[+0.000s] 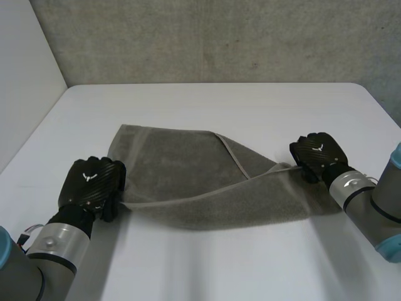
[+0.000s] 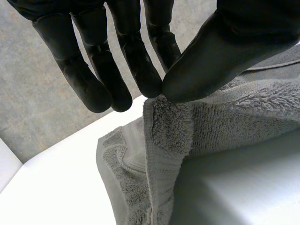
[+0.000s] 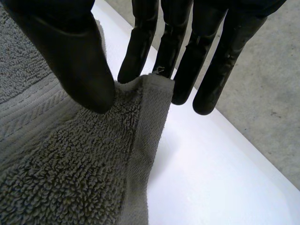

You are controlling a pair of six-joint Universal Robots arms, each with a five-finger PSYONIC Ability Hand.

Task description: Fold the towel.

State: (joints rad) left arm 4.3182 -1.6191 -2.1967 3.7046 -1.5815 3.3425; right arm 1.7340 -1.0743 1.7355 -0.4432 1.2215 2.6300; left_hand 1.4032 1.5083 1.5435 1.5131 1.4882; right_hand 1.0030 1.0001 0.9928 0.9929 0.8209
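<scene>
A grey towel (image 1: pixel 188 175) lies on the white table (image 1: pixel 219 100), its near edge stretched and lifted between my two hands. My left hand (image 1: pixel 91 182) is at the towel's near left corner. In the left wrist view its thumb (image 2: pixel 225 51) and fingers pinch the top of that corner of the towel (image 2: pixel 225 117). My right hand (image 1: pixel 318 153) is at the near right corner. In the right wrist view the thumb (image 3: pixel 70 51) lies on the towel (image 3: pixel 70 164), with the fingers behind the corner's edge. The far part of the towel rests on the table, one layer folded over.
A grey concrete wall (image 1: pixel 219 37) stands behind the table's far edge. A white panel (image 1: pixel 25 75) runs along the left side. Bare tabletop lies beyond the towel and in front of it.
</scene>
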